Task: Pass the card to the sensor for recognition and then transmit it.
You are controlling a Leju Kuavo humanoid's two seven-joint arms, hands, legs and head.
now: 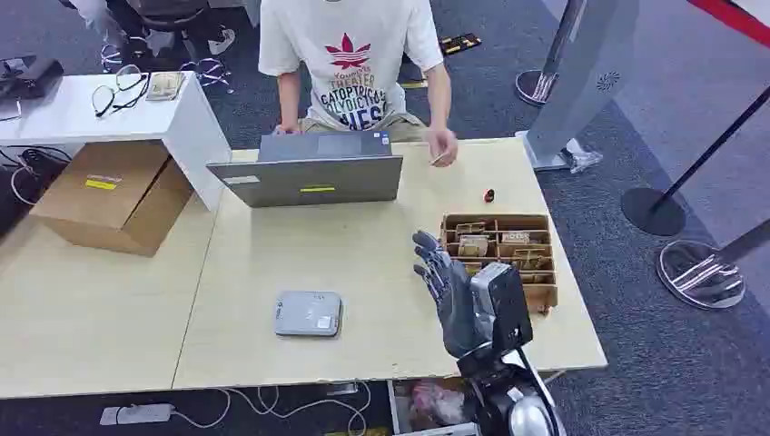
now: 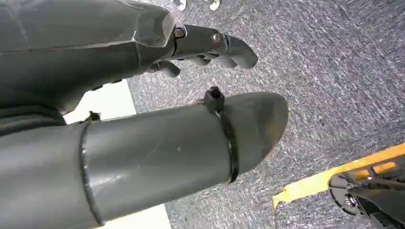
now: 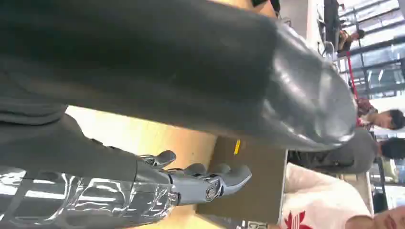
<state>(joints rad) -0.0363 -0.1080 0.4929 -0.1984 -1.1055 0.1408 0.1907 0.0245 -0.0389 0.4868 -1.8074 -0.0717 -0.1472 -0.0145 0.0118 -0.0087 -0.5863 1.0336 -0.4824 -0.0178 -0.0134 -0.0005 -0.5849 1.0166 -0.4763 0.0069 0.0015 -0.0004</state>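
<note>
Two hands, both holding nothing: the right hand is raised over the table with fingers spread, and the left hand hangs over grey carpet, fingers loosely apart. Just beyond the right hand's fingers sits the wooden card tray. The grey sensor box lies to its left. Farther ahead stand a laptop and a person pinching a card.

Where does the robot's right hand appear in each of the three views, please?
Head view: right hand raised over the table, beside the wooden tray.
Left wrist view: not in it.
Right wrist view: right hand entering from the left edge.
Shared landmark: laptop.
</note>
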